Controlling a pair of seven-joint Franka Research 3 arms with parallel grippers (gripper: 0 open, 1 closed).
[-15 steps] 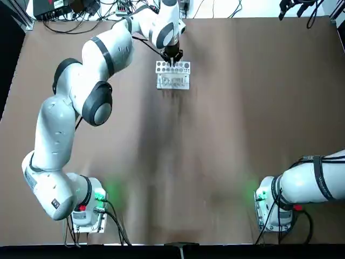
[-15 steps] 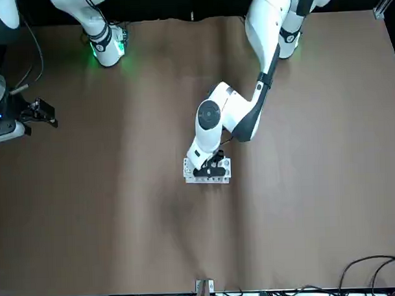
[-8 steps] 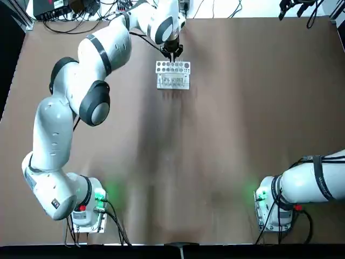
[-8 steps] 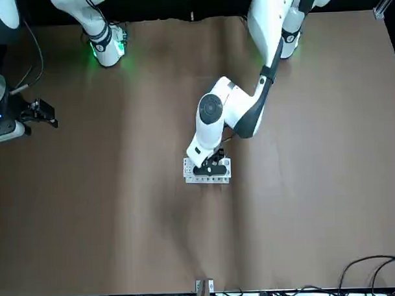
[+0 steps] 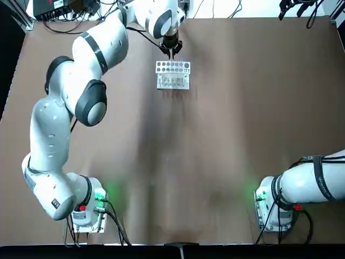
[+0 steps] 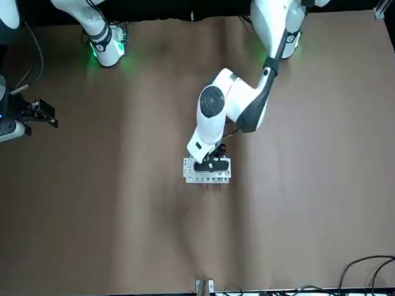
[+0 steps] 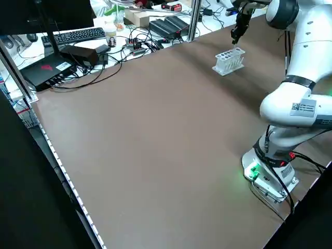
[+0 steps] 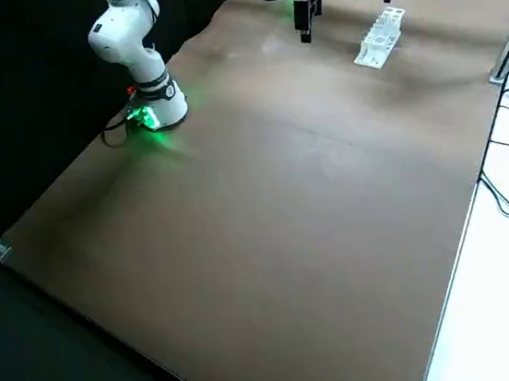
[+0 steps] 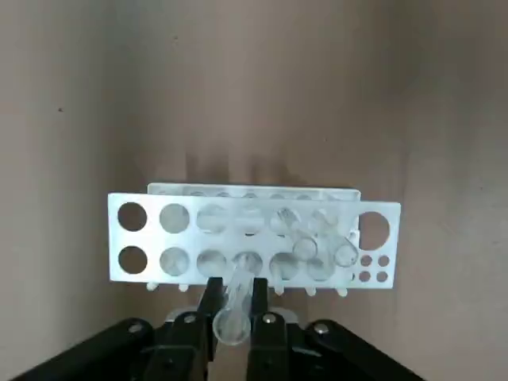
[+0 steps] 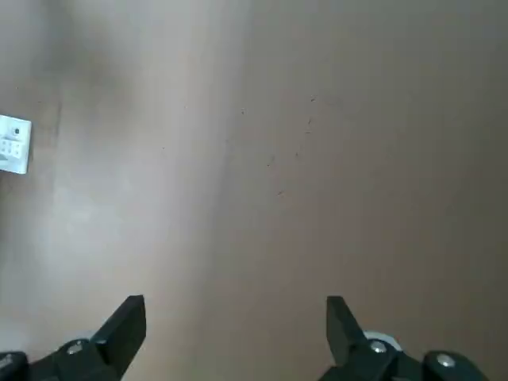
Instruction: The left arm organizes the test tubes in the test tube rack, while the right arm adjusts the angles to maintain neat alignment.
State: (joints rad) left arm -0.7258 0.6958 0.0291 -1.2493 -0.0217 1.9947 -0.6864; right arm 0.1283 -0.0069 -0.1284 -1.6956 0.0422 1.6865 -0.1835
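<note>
We have the left gripper (image 9: pixel 232 317) pinching one clear test tube (image 9: pixel 232 311) between its fingers, held above the far edge of the test tube rack (image 5: pixel 173 74) at the far middle of the table. At least two more test tubes (image 9: pixel 321 248) sit in the rack's holes and lean at an angle, not upright.

The right gripper (image 10: pixel 234 325) is parked wide apart over bare table near the far edge, well away from the rack — empty.

Risks as we judge them:
- Held tube looks slightly tilted in the pinch. If it comes down off-centre, its tip hits the rack's top plate instead of a hole and can skid or tip the light rack.
- Leaning tubes crowd neighbouring holes; the fingers or the held tube may clip them on descent.
- Smooth round glass or plastic in a two-finger pinch — it could slip or rotate if bumped.
- Nothing braces the rack, so any side push may slide it.

Surface: plain brown table (image 5: pixel 226 135), matte, nothing else on it but the rack. Room: beyond one table edge, a keyboard (image 7: pixel 78 35), dark boxes and a tangle of cables (image 7: pixel 135 44); green lights glow at both arm bases.
</note>
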